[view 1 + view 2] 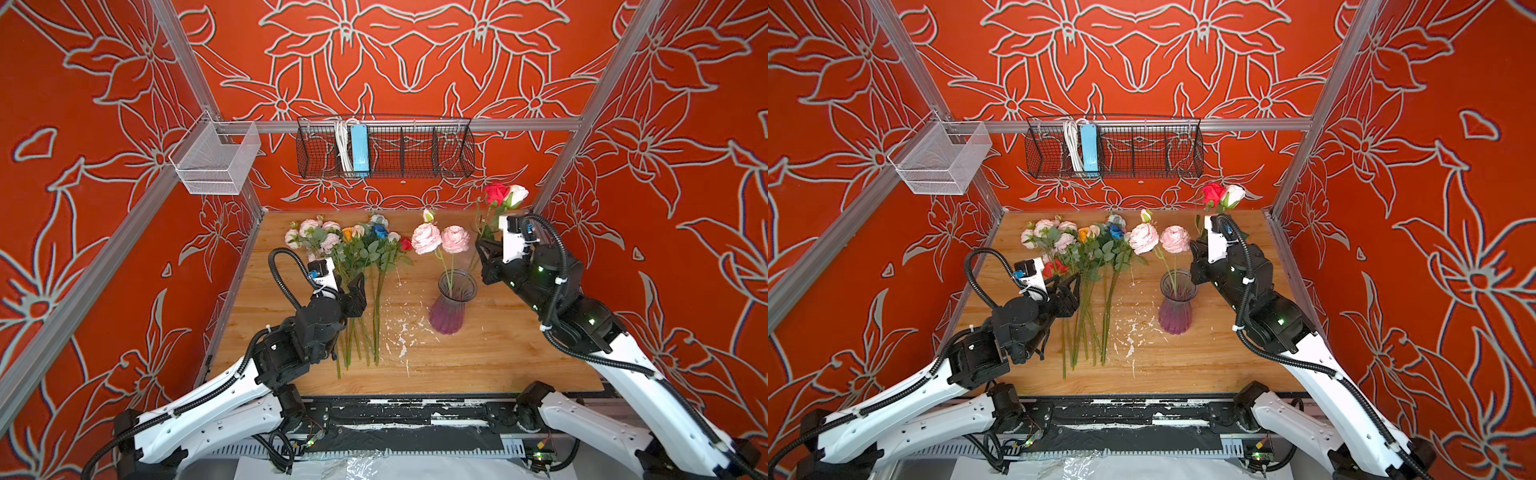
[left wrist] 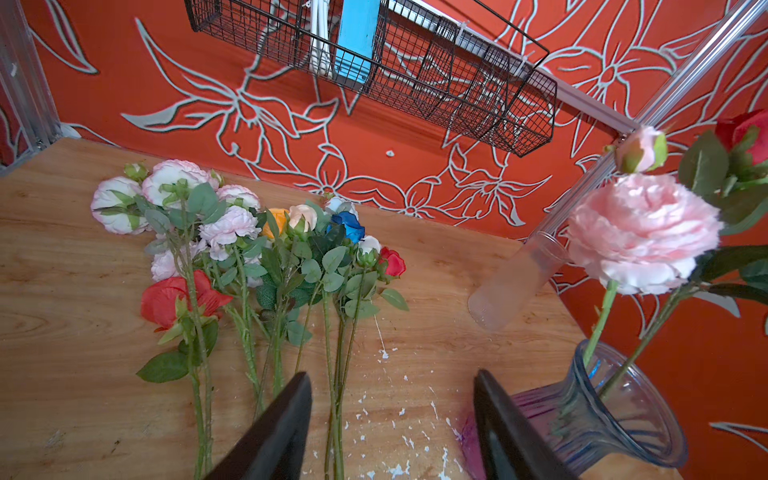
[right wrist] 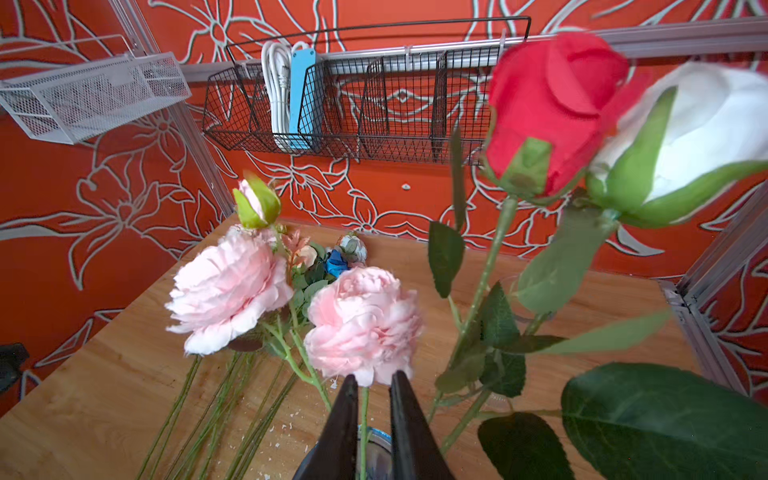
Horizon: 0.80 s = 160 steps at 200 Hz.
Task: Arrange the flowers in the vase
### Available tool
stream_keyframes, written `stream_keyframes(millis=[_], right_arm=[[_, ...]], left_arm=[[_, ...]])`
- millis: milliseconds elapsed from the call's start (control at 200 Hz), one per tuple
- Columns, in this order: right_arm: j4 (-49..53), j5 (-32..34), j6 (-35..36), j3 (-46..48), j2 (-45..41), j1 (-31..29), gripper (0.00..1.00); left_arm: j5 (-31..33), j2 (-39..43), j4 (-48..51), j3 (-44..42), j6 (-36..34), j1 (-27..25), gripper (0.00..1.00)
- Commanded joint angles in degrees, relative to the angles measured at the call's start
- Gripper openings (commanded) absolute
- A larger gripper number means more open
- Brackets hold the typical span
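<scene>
Hovering above the flowers (image 1: pixel 365 249) on the tabletop (image 1: pixel 478 365), the left gripper (image 2: pixel 392 374) is held wide, with several stems framed between its jaws. The stems (image 1: pixel 377 328) are laid near to far, blooms at the far end, and are closest to the left arm. The right gripper (image 3: pixel 375 376) is parted narrowly around a pink flower (image 3: pixel 365 320) stem above the vase (image 1: pixel 451 307). Whether that stem is touched cannot be told. The base of the roses (image 1: pixel 505 194) is hidden by the right arm.

- I see bare table (image 1: pixel 498 357) at lower right in a top view, below the vase (image 1: pixel 453 303).
- Centre left, loose flowers (image 1: pixel 374 249) block the way, stems reaching down-frame.
- Two pink blooms (image 1: pixel 426 239) crowd the room above the vase mouth.
- A bare strip runs between stems and vase.
</scene>
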<state>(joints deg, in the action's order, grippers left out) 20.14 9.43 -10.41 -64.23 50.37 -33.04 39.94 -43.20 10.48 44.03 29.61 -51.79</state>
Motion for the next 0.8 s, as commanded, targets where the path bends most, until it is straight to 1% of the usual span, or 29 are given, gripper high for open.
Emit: stream_keyframes(millis=[0, 80, 145, 235, 325, 375, 450, 515, 560, 615, 665, 680, 796], right_arm=[[-1.69, 0.23, -1.29, 1.29, -2.03, 0.19, 0.18], [-0.73, -1.36, -1.7, 1.3, -3.07, 0.2, 0.2], [0.38, -2.87, -2.39, 1.36, -4.14, 0.17, 0.23], [0.96, -4.13, -3.91, 2.77, -6.09, 0.14, 0.28], [1.91, -4.18, -5.67, 5.74, -8.76, 0.2, 0.31], [2.88, -3.31, -6.71, 7.82, -10.26, 0.16, 0.32], [4.14, -2.48, -7.69, 11.13, -12.58, 0.14, 0.32], [5.5, -1.75, -8.93, 13.68, -14.64, 0.11, 0.32], [6.37, -1.33, -9.76, 15.31, -16.1, 0.21, 0.32], [7.19, -0.76, -10.73, 17.1, -17.75, 0.22, 0.32], [7.82, -0.35, -11.22, 18.49, -19.02, 0.19, 0.32], [8.09, -0.23, -11.39, 18.77, -19.35, 0.14, 0.32], [9.75, -0.11, -11.8, 19.92, -20.47, 0.19, 0.32]], left_arm=[[0.58, -0.63, 0.51, 1.1, 1.07, 0.45, 0.63], [0.33, -1.46, 1.89, 1.05, 2.06, 1.28, 0.65], [-1.94, -2.27, 3.52, 0.76, 3.94, 3.68, 0.66], [-8.12, -4.2, 7.22, 0.02, 9.15, 10.14, 0.67], [-16.65, -7.78, 10.49, -0.54, 13.49, 17.25, 0.67], [-19.46, -10.2, 12.88, -0.5, 16.18, 20.39, 0.67], [-23.09, -13.82, 14.26, -1.15, 17.55, 24.22, 0.66], [-25.84, -17.03, 13.77, -2.66, 18.4, 27.14, 0.57], [-27.88, -18.15, 12.78, -4.13, 18.78, 29.19, 0.48], [-30.11, -19.02, 11.95, -6.0, 20.61, 31.68, 0.34], [-32.72, -19.29, 10.35, -7.88, 21.07, 33.64, 0.26], [-32.96, -19.45, 10.31, -8.22, 21.28, 33.96, 0.25], [-32.91, -20.21, 12.13, -9.31, 21.87, 34.56, 0.24]])
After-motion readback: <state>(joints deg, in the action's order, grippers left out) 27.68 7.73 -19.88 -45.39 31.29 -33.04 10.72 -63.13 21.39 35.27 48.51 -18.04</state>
